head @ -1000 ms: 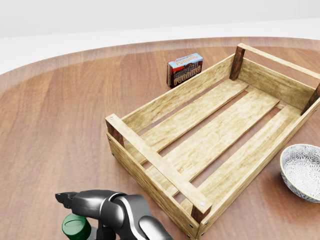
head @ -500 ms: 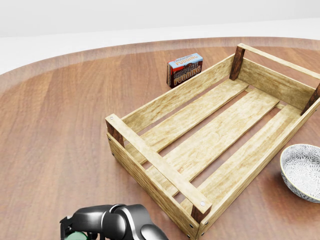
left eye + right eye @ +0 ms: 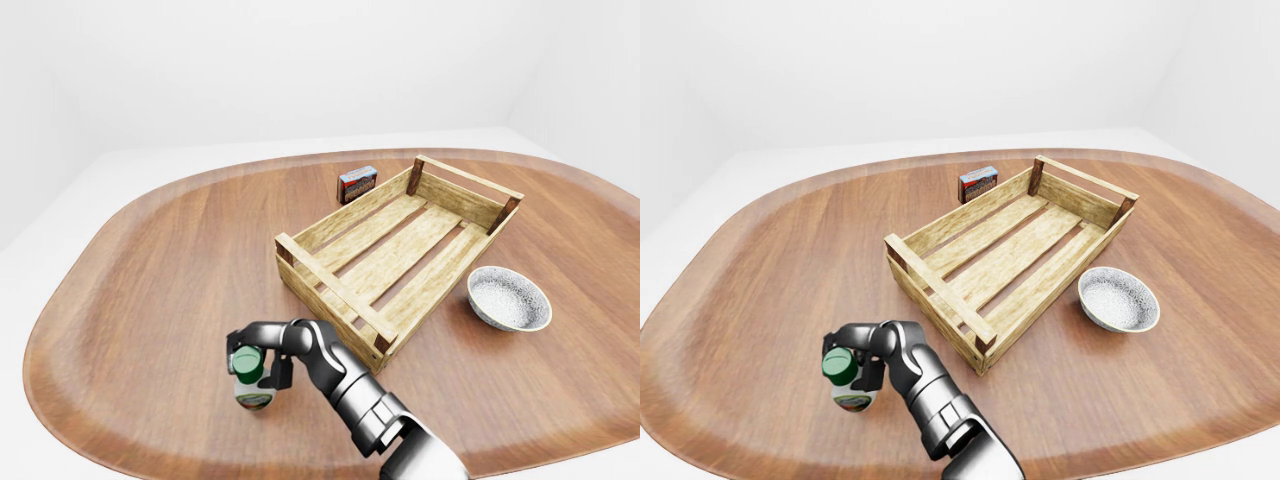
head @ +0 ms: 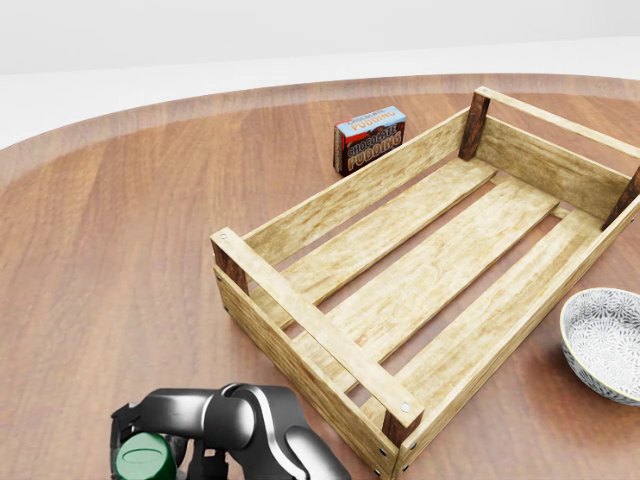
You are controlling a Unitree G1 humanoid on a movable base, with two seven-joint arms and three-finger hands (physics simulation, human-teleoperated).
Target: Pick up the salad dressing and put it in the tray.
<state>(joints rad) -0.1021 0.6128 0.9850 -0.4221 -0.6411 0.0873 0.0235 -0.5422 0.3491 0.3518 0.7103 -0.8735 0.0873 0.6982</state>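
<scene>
The salad dressing bottle (image 3: 254, 392), with a green cap (image 4: 146, 460) and a label low on its body, stands upright at the lower left of the table in the left-eye view. My right hand (image 3: 252, 362) reaches in from the bottom right, and its dark fingers are closed round the bottle's neck just under the cap. Whether the bottle rests on the table or hangs just above it, I cannot tell. The wooden slatted tray (image 3: 328, 285) lies up and to the right of the bottle, its near corner a short way from my forearm. My left hand does not show.
A chocolate pudding box (image 3: 357, 184) stands on the brown table just beyond the tray's far-left side. A patterned white bowl (image 3: 509, 298) sits to the right of the tray. The oval table's edge (image 3: 60, 400) curves round to the left of the bottle.
My right hand covered the green cap half a second ago. Now the cap shows again, slightly further left, with the fingers wrapped round the neck. The tray, box and bowl have not moved.
</scene>
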